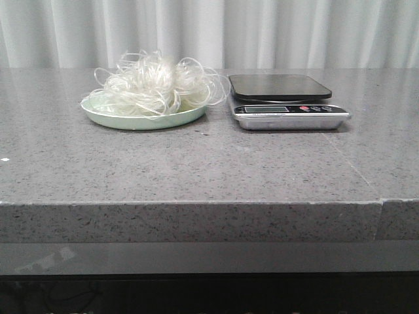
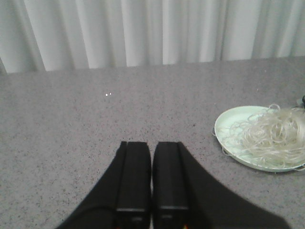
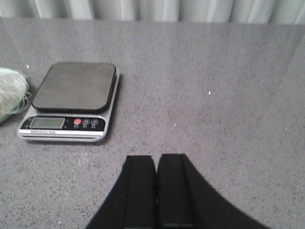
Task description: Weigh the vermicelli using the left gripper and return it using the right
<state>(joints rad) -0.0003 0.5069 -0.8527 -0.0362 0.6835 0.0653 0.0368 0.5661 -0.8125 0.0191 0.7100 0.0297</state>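
The vermicelli point(image 1: 154, 82), a fluffy tangle of translucent whitish strands, lies on a pale green round plate point(image 1: 141, 118) at the left middle of the grey table. It also shows in the left wrist view point(image 2: 274, 136), on the plate point(image 2: 228, 124). A digital kitchen scale point(image 1: 288, 98) with a dark platform stands just right of the plate; its platform is bare point(image 3: 76, 86). My left gripper point(image 2: 152, 145) is shut and empty, over bare table well short of the plate. My right gripper point(image 3: 157, 160) is shut and empty, over bare table beside the scale. Neither gripper shows in the front view.
A pale curtain point(image 1: 209, 33) hangs behind the table. The table's front edge point(image 1: 196, 203) runs across the front view, with a seam at the right. An edge of the vermicelli point(image 3: 12, 88) shows beside the scale in the right wrist view.
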